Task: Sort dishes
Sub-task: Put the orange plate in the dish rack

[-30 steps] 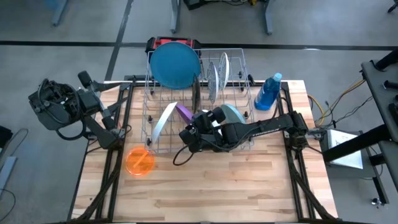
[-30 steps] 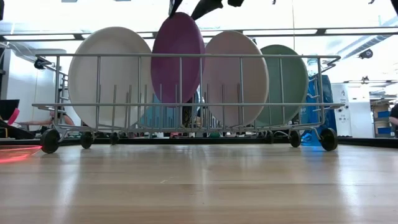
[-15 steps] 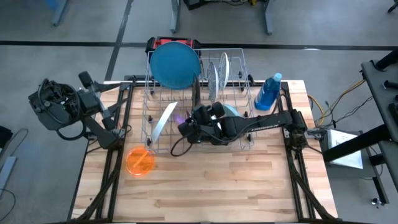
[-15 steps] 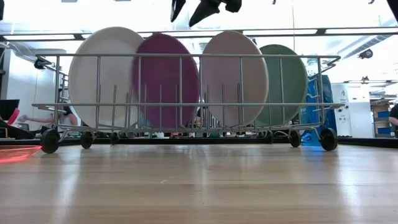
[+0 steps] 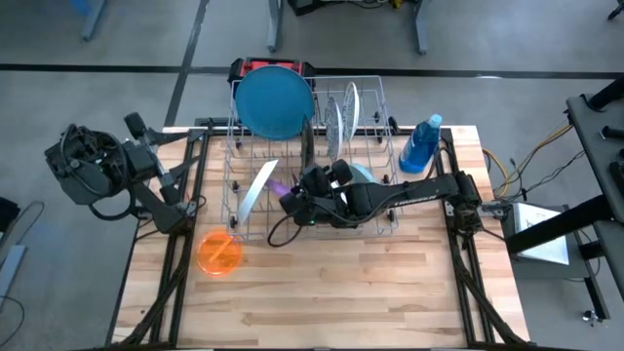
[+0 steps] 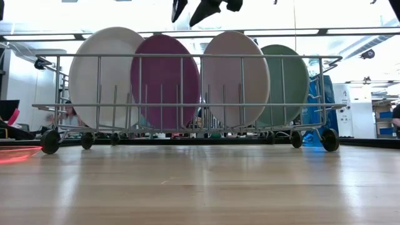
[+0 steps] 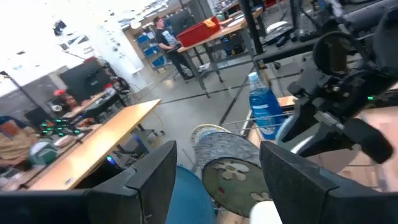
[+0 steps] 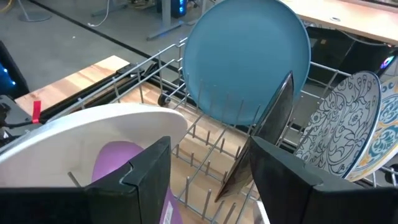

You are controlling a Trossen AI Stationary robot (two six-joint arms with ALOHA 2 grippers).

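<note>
My right gripper point(image 5: 291, 204) hangs over the front part of the wire rack point(image 5: 382, 97), its fingers point(image 8: 149, 168) spread apart with nothing between them; through the gap I look down on the purple plate point(image 8: 118, 158), which stands free in a slot just below and touches neither finger. From the table-level camera only the fingertips point(image 6: 206, 9) of that gripper show, dark points above the rack's top rail and clear of the plates. My left gripper point(image 5: 185, 174) waits off the table's left edge, fingers point(image 7: 155, 180) wide apart and holding nothing, looking across toward the rack and the blue bottle point(image 7: 264, 109). I can read no lettering, brand or label on anything. Beside the purple plate leans the white plate point(image 8: 81, 134), and farther back stand the large blue plate point(image 8: 245, 59), a thin dark plate point(image 8: 264, 137) seen edge-on and the black-and-white patterned plate point(image 8: 339, 124). The level camera lines up white, purple, a pale plate point(image 6: 234, 78) and the teal-green plate point(image 6: 292, 78) side by side, upright in the rack. Only the overhead camera shows the small translucent orange plate point(image 5: 218, 252), flat on the wooden table point(image 5: 341, 292) in front of the rack's left corner, well apart from both grippers.
</note>
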